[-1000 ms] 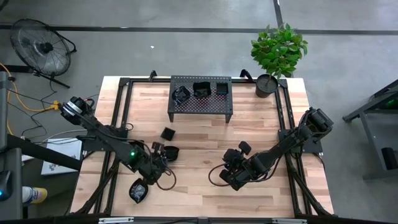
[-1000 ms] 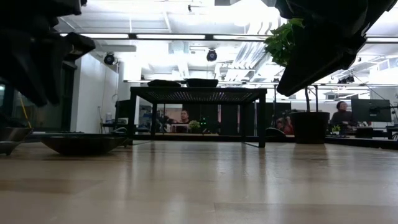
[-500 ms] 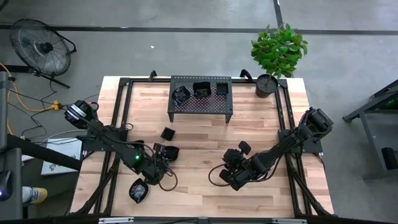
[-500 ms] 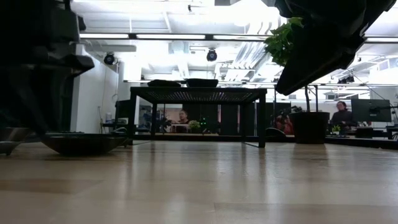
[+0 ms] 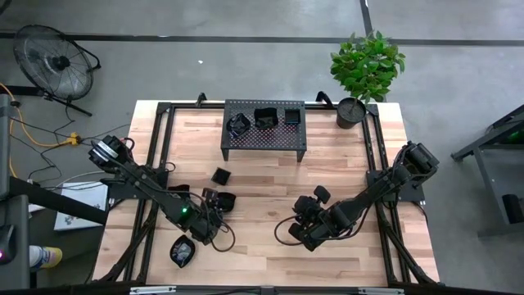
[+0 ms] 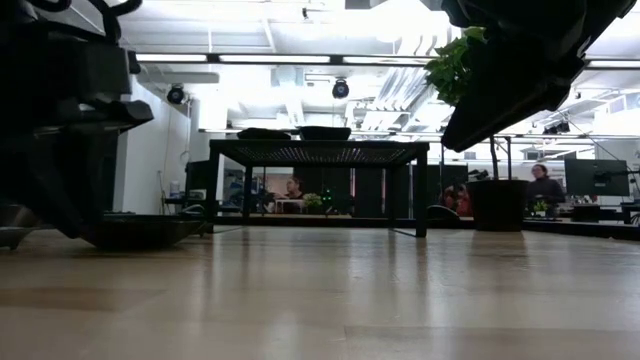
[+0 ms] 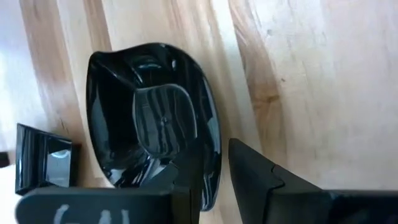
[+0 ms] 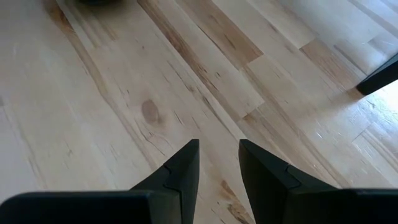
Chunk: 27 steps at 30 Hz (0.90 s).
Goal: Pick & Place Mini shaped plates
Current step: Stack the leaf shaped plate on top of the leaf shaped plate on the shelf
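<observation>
Left gripper [image 7: 214, 177] lower than before, fingers parted astride wavy plate [image 7: 152, 127] rim.

- High view: straight down on my whole table [image 5: 270, 176].
- Low view: tabletop level, facing the rack [image 6: 318, 152], shared with high.
- Wrist views: close above the wood, past my fingers.

On my feeds the wavy-edged dish [image 7: 155, 124] is glossy black, streaked with pale reflections, and the small square dish [image 7: 43, 163] beside it is equally black. I see the table [image 8: 124, 93] as pale blond wood with darker brown planks. The perforated rack [image 5: 264, 131] is black, the plant [image 5: 368, 64] bright green.
</observation>
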Tool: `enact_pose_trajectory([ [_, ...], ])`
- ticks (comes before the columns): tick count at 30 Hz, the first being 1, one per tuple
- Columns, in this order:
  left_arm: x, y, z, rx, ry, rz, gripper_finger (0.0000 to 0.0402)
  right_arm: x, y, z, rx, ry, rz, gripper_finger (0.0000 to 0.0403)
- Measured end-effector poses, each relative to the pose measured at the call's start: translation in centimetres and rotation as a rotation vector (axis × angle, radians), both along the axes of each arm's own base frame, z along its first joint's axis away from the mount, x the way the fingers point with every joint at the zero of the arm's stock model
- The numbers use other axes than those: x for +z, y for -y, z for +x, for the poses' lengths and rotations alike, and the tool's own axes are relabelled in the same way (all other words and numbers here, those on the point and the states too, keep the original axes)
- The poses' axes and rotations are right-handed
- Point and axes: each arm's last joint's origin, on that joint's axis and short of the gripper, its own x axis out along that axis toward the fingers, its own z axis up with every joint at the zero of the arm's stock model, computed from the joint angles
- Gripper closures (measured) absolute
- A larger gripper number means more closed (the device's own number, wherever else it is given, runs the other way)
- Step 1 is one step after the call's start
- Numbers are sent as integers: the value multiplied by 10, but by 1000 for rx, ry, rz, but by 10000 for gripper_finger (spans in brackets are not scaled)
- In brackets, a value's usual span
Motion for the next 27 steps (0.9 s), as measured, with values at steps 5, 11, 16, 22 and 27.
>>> enact_pose_trajectory([
  [5, 0, 0, 0, -17, 0, 19, 330, 0, 0, 0, 0, 0, 0, 295],
  [11, 0, -1, -1, -22, -15, 26, 330, 0, 0, 0, 0, 0, 0, 295],
  [16, 0, -1, -1, -22, -16, 29, 330, 0, 0, 0, 0, 0, 1, 295],
  [22, -1, -2, -2, -30, -21, 44, 330, 0, 0, 0, 0, 1, 1, 295],
  [27, -1, -2, -2, -31, -22, 44, 330, 0, 0, 0, 1, 4, 3, 295],
])
